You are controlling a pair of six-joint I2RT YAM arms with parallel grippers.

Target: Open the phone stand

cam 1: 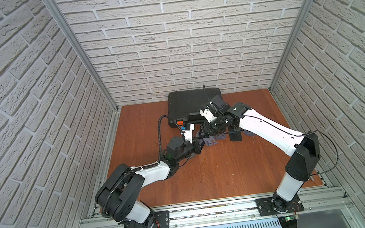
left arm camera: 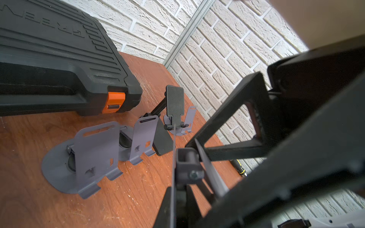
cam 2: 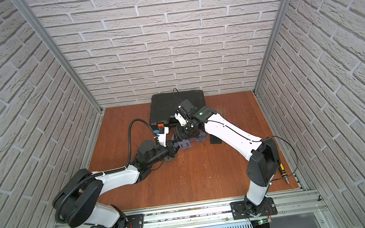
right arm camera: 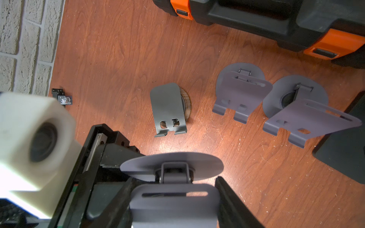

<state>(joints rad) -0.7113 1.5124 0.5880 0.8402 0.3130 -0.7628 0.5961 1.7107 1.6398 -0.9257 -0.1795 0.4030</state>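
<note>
I hold a grey phone stand off the table between both grippers. Its round base (right arm camera: 171,164) and slotted back plate (right arm camera: 173,205) fill the near part of the right wrist view. My right gripper (right arm camera: 174,183) is shut on the plate, one finger against each side edge. My left gripper (left arm camera: 176,195) is shut on the rim of the base, which shows edge-on as a thin line (left arm camera: 173,158) in the left wrist view. Base and plate stand at an angle at the hinge (left arm camera: 187,167). In both top views the grippers (cam 1: 201,143) (cam 1: 206,135) meet at mid-table and mostly hide the stand.
Several other stands sit on the wooden table (cam 1: 220,174): three opened grey ones (right arm camera: 241,90) (right arm camera: 300,114), a folded dark one (right arm camera: 169,110) and a black one (left arm camera: 174,104). A black toolbox (cam 1: 194,105) lies at the back wall. A screwdriver (cam 2: 284,173) lies at the right edge.
</note>
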